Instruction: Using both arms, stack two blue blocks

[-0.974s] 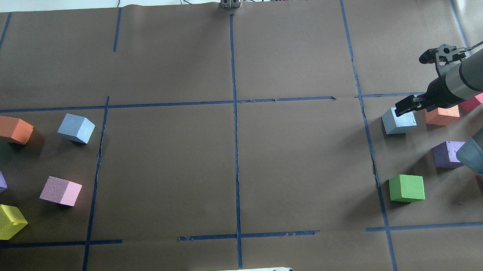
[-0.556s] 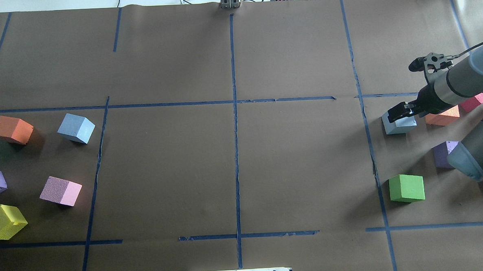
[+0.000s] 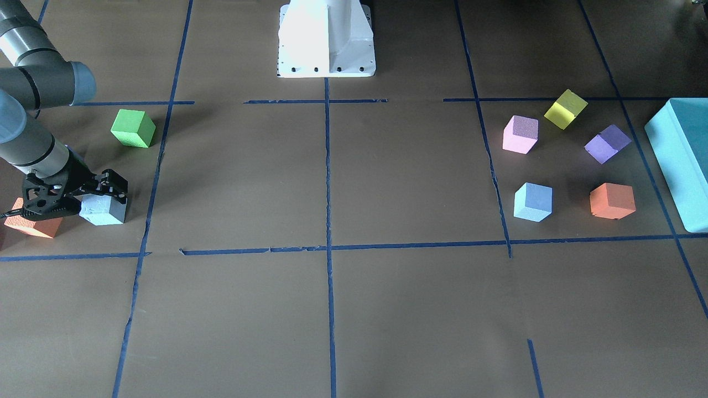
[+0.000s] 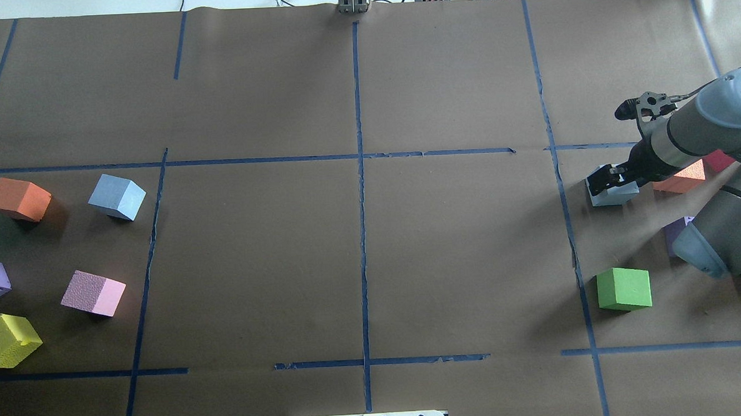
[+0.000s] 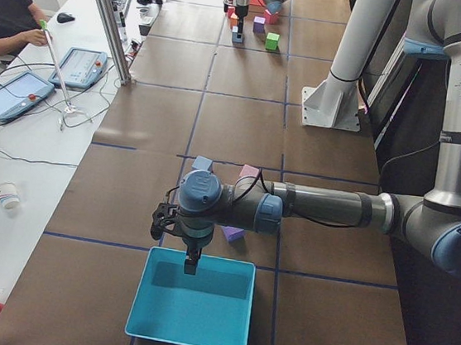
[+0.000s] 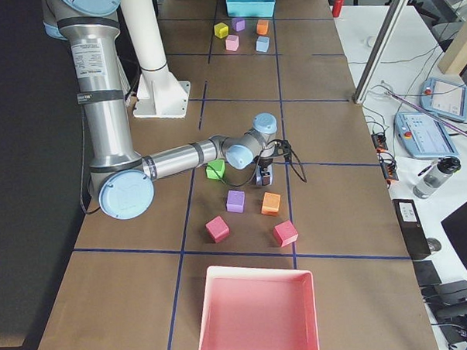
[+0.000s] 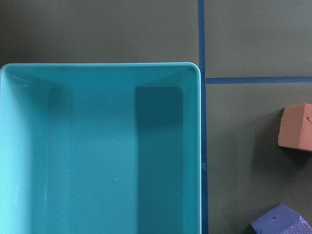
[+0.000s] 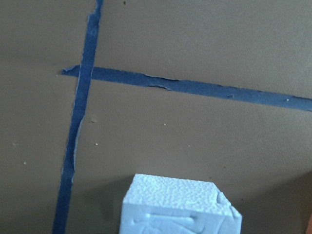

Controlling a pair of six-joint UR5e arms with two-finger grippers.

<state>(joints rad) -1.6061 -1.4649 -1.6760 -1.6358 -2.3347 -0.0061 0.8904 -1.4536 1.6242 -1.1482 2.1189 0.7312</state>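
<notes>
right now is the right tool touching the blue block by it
Cannot tell. In the front-facing view the right tool overlaps the blue block, but no view shows contact or a gap plainly.

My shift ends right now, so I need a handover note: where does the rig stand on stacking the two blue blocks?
The right gripper is down at the top of the first blue block, on the robot's right side. I cannot tell if its jaws have closed.
The left gripper hangs over the teal box; open or shut cannot be told.
The second blue block sits with other blocks on the left side.
Done: nothing stacked, both blocks on the table.
Left: grasp, lift, bring together, stack.
</notes>
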